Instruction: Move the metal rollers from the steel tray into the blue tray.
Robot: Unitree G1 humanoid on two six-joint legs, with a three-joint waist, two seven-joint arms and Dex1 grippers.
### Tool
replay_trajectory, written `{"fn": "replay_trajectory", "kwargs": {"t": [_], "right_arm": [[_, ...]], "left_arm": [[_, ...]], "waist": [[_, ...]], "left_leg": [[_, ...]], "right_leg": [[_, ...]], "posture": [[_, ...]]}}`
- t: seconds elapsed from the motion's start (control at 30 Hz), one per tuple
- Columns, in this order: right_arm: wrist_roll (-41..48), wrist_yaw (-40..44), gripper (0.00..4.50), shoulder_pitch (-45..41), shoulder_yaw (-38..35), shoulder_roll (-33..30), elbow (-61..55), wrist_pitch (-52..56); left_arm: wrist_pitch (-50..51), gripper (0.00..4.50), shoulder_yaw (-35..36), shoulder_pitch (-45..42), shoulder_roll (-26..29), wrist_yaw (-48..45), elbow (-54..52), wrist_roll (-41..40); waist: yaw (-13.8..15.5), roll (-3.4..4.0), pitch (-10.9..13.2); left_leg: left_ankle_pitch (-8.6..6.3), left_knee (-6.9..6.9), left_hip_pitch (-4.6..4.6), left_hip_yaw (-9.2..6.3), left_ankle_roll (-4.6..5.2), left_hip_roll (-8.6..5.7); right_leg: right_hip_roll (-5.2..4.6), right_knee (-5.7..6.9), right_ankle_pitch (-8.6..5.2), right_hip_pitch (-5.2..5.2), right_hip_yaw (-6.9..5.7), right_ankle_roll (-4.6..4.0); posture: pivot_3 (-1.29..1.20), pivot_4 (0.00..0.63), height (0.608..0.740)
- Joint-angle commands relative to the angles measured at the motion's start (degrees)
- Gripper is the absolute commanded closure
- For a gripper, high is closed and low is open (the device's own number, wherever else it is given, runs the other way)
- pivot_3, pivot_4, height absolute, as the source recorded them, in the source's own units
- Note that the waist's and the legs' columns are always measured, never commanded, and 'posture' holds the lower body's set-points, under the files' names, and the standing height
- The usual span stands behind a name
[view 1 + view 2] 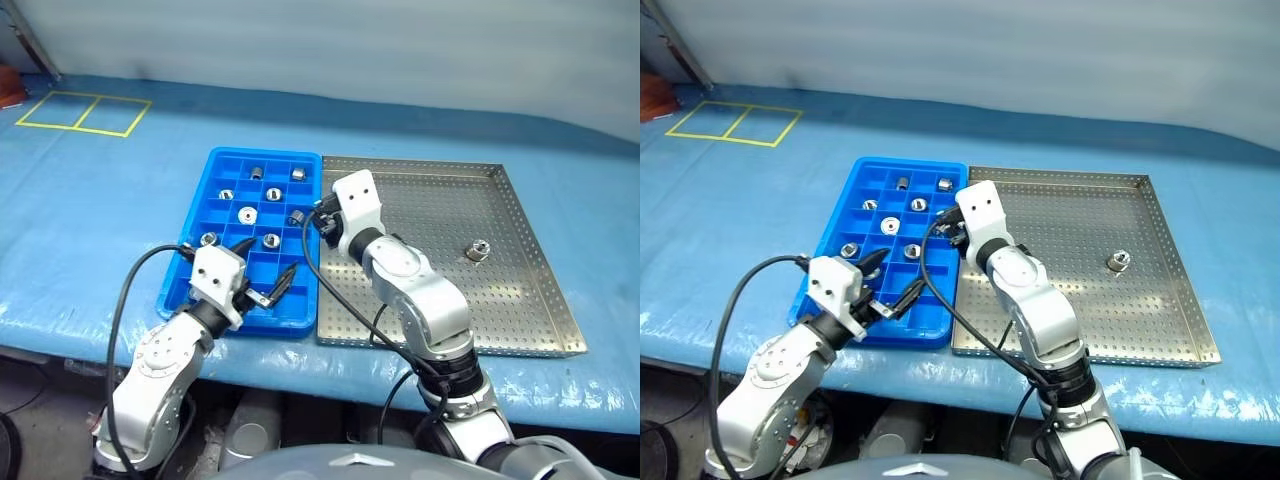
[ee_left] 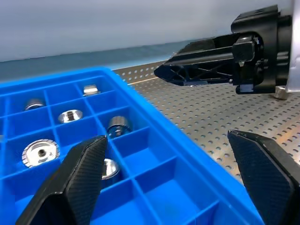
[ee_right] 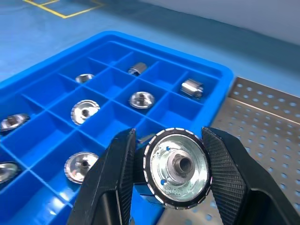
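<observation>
R gripper (image 3: 171,180) clenched on a metal roller (image 3: 177,168), frame centre, over blue tray (image 1: 200,255) edge by steel tray (image 1: 520,300). L gripper (image 1: 268,280) released. Centre over empty compartment, lower, then release.

Arm shells: you see rounded, silver-grey metallic segments on both arms.
Wrist blocks: white boxy housings; the left one carries two small dark screw holes.
Left tool (image 1: 268,272): black fingers (image 2: 79,178), cross-hatched textured pads.
Right tool (image 3: 171,176): black fingers with the same knurled pads.
Cables: black, looping loose beside each forearm.
</observation>
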Motion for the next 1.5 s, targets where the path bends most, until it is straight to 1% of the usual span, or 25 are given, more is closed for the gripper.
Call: {"fn": "replay_trajectory", "kwargs": {"t": [0.03, 0.17, 0.37, 0.4, 0.47, 0.57, 0.63, 0.73, 0.83, 0.93, 1.03, 1.1, 1.2, 1.33, 1.5], "right_arm": [[0.58, 1.08, 2.63, -0.48, 1.74, 1.12, -0.66, -1.45], [1.63, 2.49, 2.63, 2.58, 3.61, 1.0, -1.88, 0.28], [2.53, 2.61, 2.63, 7.52, 3.47, 0.25, -5.23, 3.58], [2.54, 2.62, 2.63, 8.34, 3.51, -0.08, -5.72, 4.01], [1.74, 2.16, 2.63, 10.19, 4.18, -1.41, -6.81, 4.84], [2.38, 1.44, 2.63, 12.5, 3.43, -1.26, -9.02, 6.62], [2.71, 1.12, 1.88, 13.96, 3.0, -1.37, -10.88, 7.67], [3.05, 0.77, 0.93, 15.14, 2.48, -1.48, -12.63, 8.66], [3.04, -0.52, 0.02, 16.5, -0.37, -0.99, -14.68, 9.31], [2.82, -1.59, 0.02, 17.33, -2.9, -1.07, -15.78, 9.76], [1.76, -3.92, 0.02, 18.75, -7.67, -1.01, -17.16, 9.95], [0.89, -5.85, 0.02, 19.48, -10.64, -0.51, -17.62, 10.02], [-0.46, -8.16, 0.02, 19.42, -13.81, -0.55, -18.27, 9.74], [-5.88, -13.16, 0.02, 17.67, -15.54, -2.76, -17.32, 11.15], [-9.51, -19.24, 0.02, 14.3, -20.95, -0.07, -14.9, 9.31]], "left_arm": [[-1.44, 0.0, 2.87, 1.16, 1.13, 0.01, -3.25, -0.1], [-0.89, 0.0, 3.73, 1.86, 1.71, 0.05, -3.82, -0.52], [-0.02, 0.0, 3.74, 0.83, 1.7, -0.69, -3.79, -1.96], [0.03, 0.0, 3.61, 0.47, 1.85, -0.87, -3.61, -1.9], [0.22, 0.0, 3.18, -0.47, 1.93, -1.3, -3.0, -2.03], [0.38, 0.0, 2.63, -1.55, 2.06, -2.02, -2.32, -2.46], [0.5, 0.0, 1.98, -2.5, 2.24, -2.63, -1.68, -2.7], [0.68, 0.0, 1.46, -3.5, 2.26, -3.2, -1.01, -2.95], [1.47, 0.0, 1.05, -5.51, 2.56, -4.11, 0.04, -3.39], [1.87, 0.0, 0.48, -6.95, 2.87, -5.07, 0.78, -3.71], [2.04, 0.0, -0.92, -8.86, 2.34, -6.0, 2.3, -4.06], [2.11, 0.0, -2.31, -9.85, 1.89, -6.73, 3.24, -4.27], [1.99, 0.0, -4.06, -11.3, 0.95, -7.79, 4.32, -4.77], [1.31, 0.0, -5.91, -13.62, 0.35, -9.52, 6.5, -4.99], [0.44, 0.0, -7.88, -16.58, -1.18, -11.52, 9.49, -5.45]], "waist": [[0.84, 0.01, 0.0], [2.58, 0.01, 0.01], [4.98, 0.01, 0.01], [5.33, 0.01, 0.0], [5.61, 0.01, 0.0], [6.07, -0.02, -0.02], [6.15, -0.04, -0.04], [6.19, -0.06, -0.05], [6.16, -0.07, -0.06], [5.49, -0.08, -0.06], [4.5, -0.06, -0.06], [3.64, -0.07, -0.07], [1.7, -0.06, -0.06], [-1.65, -0.06, -0.05], [-4.91, -0.05, -0.05]], "left_leg": [[0.0, 0.0, -0.01, 0.0, 0.0, 0.14], [-0.02, -0.03, -0.06, 0.03, -0.04, 0.15], [-0.05, -0.1, -0.14, 0.08, -0.1, 0.17], [-0.06, -0.11, -0.15, 0.1, -0.11, 0.17], [-0.07, -0.12, -0.17, 0.2, -0.14, 0.2], [-0.07, -0.12, -0.26, 0.3, -0.15, 0.2], [-0.08, -0.12, -0.33, 0.31, -0.16, 0.17], [-0.07, -0.12, -0.47, 0.31, -0.16, 0.12], [-0.07, -0.08, -0.47, 0.29, -0.15, 0.1], [-0.07, 0.01, -0.37, 0.28, -0.17, 0.15], [-0.08, 0.04, -0.36, 0.29, -0.18, 0.16], [-0.07, 0.02, -0.41, 0.3, -0.17, 0.12], [-0.06, 0.02, -0.46, 0.24, -0.16, -0.1], [-0.05, 0.04, -0.44, 0.18, -0.15, -0.15], [-0.03, 0.05, -0.17, 0.16, -0.15, -0.14]], "right_leg": [[0.0, 0.0, -0.01, 0.0, -0.02, -0.01], [-0.04, -0.11, -0.01, -0.03, -0.07, -0.01], [-0.05, -0.15, -0.03, -0.13, -0.11, -0.03], [-0.04, -0.15, -0.04, -0.15, -0.12, -0.04], [-0.03, -0.14, -0.05, -0.25, -0.14, -0.06], [-0.04, -0.13, -0.06, -0.56, -0.16, -0.07], [-0.03, -0.13, -0.06, -0.54, -0.16, -0.08], [-0.02, -0.13, -0.05, -0.47, -0.16, -0.07], [-0.02, -0.13, -0.05, -0.46, -0.19, -0.06], [-0.03, -0.15, -0.05, -0.54, -0.25, -0.05], [-0.03, -0.12, -0.05, -0.55, -0.25, -0.05], [-0.01, -0.09, -0.05, -0.36, -0.23, -0.06], [-0.01, -0.09, -0.05, -0.35, -0.21, -0.06], [0.0, -0.04, -0.04, -0.31, -0.19, -0.06], [0.03, 0.02, -0.05, -0.07, -0.14, -0.07]], "posture": [[0.48, 0.15, 0.74], [0.49, 0.15, 0.74], [0.49, 0.15, 0.74], [0.45, 0.15, 0.74], [0.44, 0.15, 0.74], [0.42, 0.15, 0.74], [0.4, 0.15, 0.74], [0.38, 0.15, 0.74], [0.34, 0.15, 0.74], [0.32, 0.15, 0.74], [0.28, 0.15, 0.74], [0.25, 0.15, 0.74], [0.21, 0.15, 0.74], [0.17, 0.15, 0.74], [0.11, 0.15, 0.74]]}}
